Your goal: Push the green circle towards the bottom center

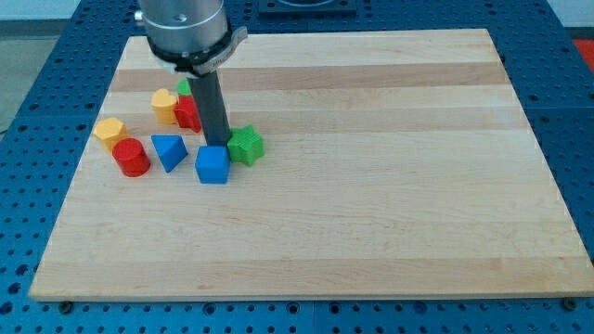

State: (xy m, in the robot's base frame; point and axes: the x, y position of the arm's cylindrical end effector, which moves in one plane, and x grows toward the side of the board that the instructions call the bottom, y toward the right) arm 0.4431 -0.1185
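Observation:
The green circle (185,87) shows only as a small green patch at the view's upper left, mostly hidden behind the rod and the red block (188,113). My tip (217,146) is well below it, right at the far edge of the blue cube (213,165) and just left of the green star (246,145). The very end of the tip may be partly hidden by the blue cube. The rod rises from there to the arm's grey head (186,28) at the view's top.
A yellow block (165,105) sits left of the red block. Another yellow block (109,131), a red cylinder (131,157) and a blue triangle (169,150) lie further left. All rest on the wooden board (390,186).

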